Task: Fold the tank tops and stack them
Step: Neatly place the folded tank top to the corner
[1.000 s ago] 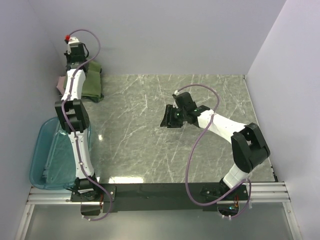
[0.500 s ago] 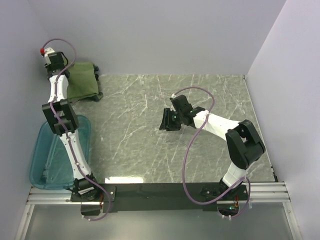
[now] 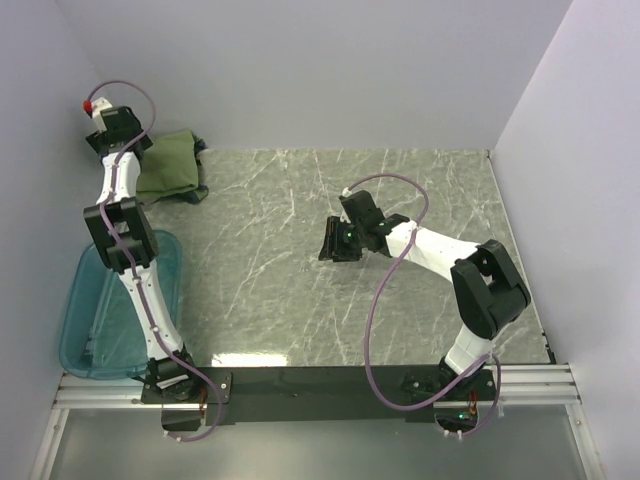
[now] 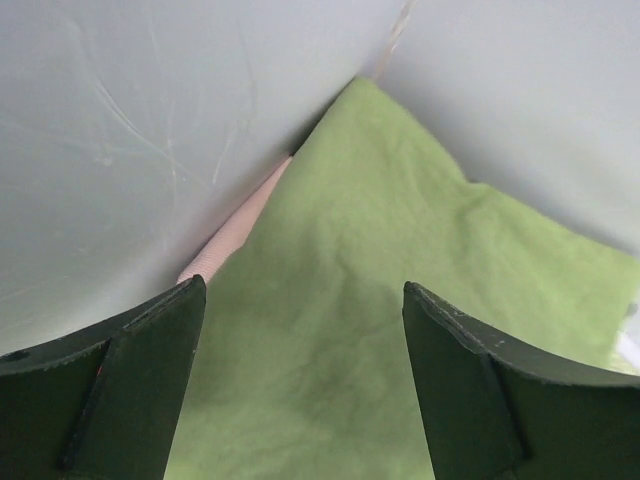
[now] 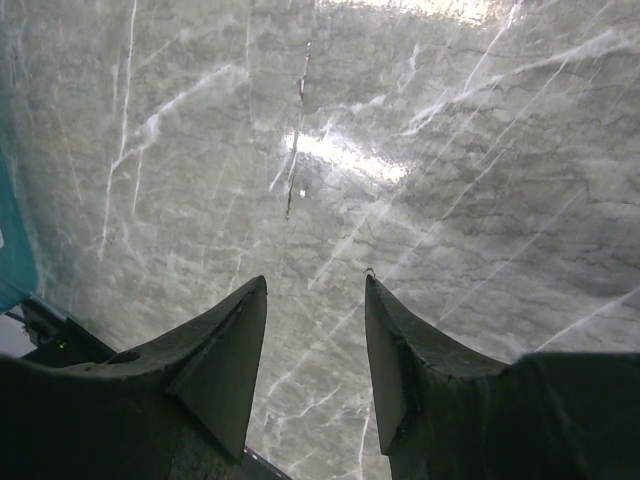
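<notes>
The olive-green tank top point(image 3: 170, 165) lies folded in the far left corner against the walls. A dusty-pink tank top's edge point(image 4: 235, 235) sticks out from under it along the wall. A dark cloth edge point(image 3: 200, 191) shows beneath its right side. My left gripper point(image 4: 300, 285) hangs open just above the green cloth point(image 4: 400, 300), with nothing between its fingers. My right gripper point(image 3: 335, 241) hovers open over the bare marble mid-table, also empty point(image 5: 315, 280).
A teal plastic bin point(image 3: 100, 310) sits at the near left beside the left arm's base; its rim shows in the right wrist view point(image 5: 10, 250). Grey walls close in the table at the back and on both sides.
My left gripper went from shut to wide open, letting go of the green tank top, and the arm swung left toward the corner. The right arm barely moved.
</notes>
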Robot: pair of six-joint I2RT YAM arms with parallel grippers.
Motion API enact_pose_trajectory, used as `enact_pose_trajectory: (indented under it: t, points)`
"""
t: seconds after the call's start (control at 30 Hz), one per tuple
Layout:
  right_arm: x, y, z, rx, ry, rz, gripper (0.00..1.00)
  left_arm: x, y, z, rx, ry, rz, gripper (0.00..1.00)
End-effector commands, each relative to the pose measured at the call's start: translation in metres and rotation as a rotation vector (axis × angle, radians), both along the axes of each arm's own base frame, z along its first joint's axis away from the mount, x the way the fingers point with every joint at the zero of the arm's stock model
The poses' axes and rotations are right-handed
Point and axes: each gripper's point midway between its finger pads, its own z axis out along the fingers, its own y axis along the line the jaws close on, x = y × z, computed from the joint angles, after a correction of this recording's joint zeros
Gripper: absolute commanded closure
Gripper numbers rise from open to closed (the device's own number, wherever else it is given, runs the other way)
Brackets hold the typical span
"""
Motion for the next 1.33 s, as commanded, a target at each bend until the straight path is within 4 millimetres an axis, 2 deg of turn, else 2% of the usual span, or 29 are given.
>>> enact_pose_trajectory:
  t: [0.0,0.1,0.13,0.17,0.2,0.23,0.27,0.3,0.33,0.37,0.4,0.43,0.47,0.5,0.53,0.57,0.6,0.63,0.7,0.73,0.77,0.8,0.83,0.9,0.97,1.0,1.07,1.1,1.3]
  points:
    - [0.006,0.004,0.024,0.019,-0.074,-0.001,0.49,0.000,-0.006,0.096,0.048,-0.195,-0.002,0.15]
    - [0.010,0.002,0.034,0.022,-0.103,-0.010,0.48,-0.003,-0.018,0.114,0.060,-0.214,-0.012,0.15]
    - [0.011,0.001,0.037,0.021,-0.115,-0.015,0.48,-0.002,-0.028,0.116,0.055,-0.217,-0.029,0.15]
    - [0.012,-0.001,0.046,0.026,-0.138,-0.021,0.48,-0.006,-0.034,0.131,0.055,-0.239,-0.036,0.15]
    - [0.015,-0.004,0.050,0.015,-0.159,-0.035,0.46,-0.007,-0.041,0.137,0.042,-0.255,-0.043,0.15]
    - [0.016,-0.006,0.055,0.017,-0.175,-0.043,0.46,-0.006,-0.057,0.136,0.020,-0.254,-0.072,0.15]
    - [0.017,-0.008,0.066,0.026,-0.202,-0.052,0.44,-0.012,-0.068,0.154,0.009,-0.285,-0.084,0.15]
    - [0.018,-0.012,0.070,0.020,-0.221,-0.065,0.42,-0.014,-0.081,0.160,-0.017,-0.305,-0.096,0.16]
    - [0.019,-0.014,0.075,0.021,-0.237,-0.071,0.40,-0.014,-0.106,0.155,-0.032,-0.291,-0.129,0.16]
    - [0.018,-0.017,0.085,0.031,-0.262,-0.081,0.39,-0.024,-0.121,0.174,-0.030,-0.312,-0.138,0.16]
    - [0.018,-0.020,0.090,0.035,-0.274,-0.089,0.36,-0.025,-0.158,0.179,-0.033,-0.312,-0.189,0.16]
    - [0.018,-0.024,0.104,0.054,-0.305,-0.101,0.32,-0.032,-0.177,0.172,-0.035,-0.289,-0.210,0.16]
    - [0.018,-0.027,0.109,0.061,-0.318,-0.109,0.30,-0.046,-0.190,0.191,-0.027,-0.315,-0.214,0.16]
    - [0.018,-0.032,0.114,0.061,-0.333,-0.118,0.25,-0.052,-0.216,0.193,-0.045,-0.319,-0.256,0.16]
    - [0.017,-0.038,0.128,0.074,-0.368,-0.132,0.24,-0.062,-0.255,0.174,-0.061,-0.277,-0.321,0.17]
    - [0.017,-0.045,0.131,0.059,-0.378,-0.150,0.23,-0.082,-0.268,0.192,-0.062,-0.311,-0.325,0.16]
    - [0.016,-0.052,0.135,0.051,-0.391,-0.170,0.22,-0.093,-0.286,0.189,-0.088,-0.313,-0.354,0.16]
    - [0.012,-0.060,0.148,0.060,-0.426,-0.190,0.20,-0.116,-0.319,0.178,-0.103,-0.300,-0.420,0.17]
    - [0.012,-0.080,0.152,0.032,-0.464,-0.260,0.15,-0.140,-0.348,0.163,-0.141,-0.282,-0.476,0.17]
    - [0.007,-0.089,0.167,0.048,-0.506,-0.290,0.13,-0.163,-0.377,0.145,-0.153,-0.240,-0.546,0.17]
    - [0.007,-0.097,0.172,0.043,-0.532,-0.321,0.13,-0.176,-0.390,0.135,-0.156,-0.217,-0.571,0.17]
    - [0.004,-0.104,0.169,0.033,-0.540,-0.341,0.12,-0.194,-0.416,0.125,-0.158,-0.193,-0.611,0.17]
    - [0.000,-0.112,0.177,0.040,-0.565,-0.361,0.12,-0.211,-0.424,0.107,-0.156,-0.151,-0.636,0.17]
    - [-0.004,-0.124,0.171,0.008,-0.569,-0.403,0.12,-0.240,-0.454,0.093,-0.154,-0.123,-0.696,0.18]
    - [-0.008,-0.133,0.169,-0.005,-0.577,-0.431,0.11,-0.260,-0.462,0.074,-0.150,-0.080,-0.714,0.18]
    - [-0.009,-0.139,0.162,-0.022,-0.569,-0.457,0.10,-0.272,-0.473,0.065,-0.153,-0.057,-0.749,0.18]
    - [-0.012,-0.144,0.162,-0.016,-0.581,-0.480,0.09,-0.284,-0.482,0.061,-0.157,-0.044,-0.784,0.18]
    - [-0.014,-0.146,0.155,-0.022,-0.579,-0.481,0.09,-0.290,-0.487,0.059,-0.153,-0.036,-0.803,0.18]
    - [-0.015,-0.156,0.160,-0.021,-0.622,-0.524,0.07,-0.293,-0.498,0.070,-0.133,-0.039,-0.850,0.18]
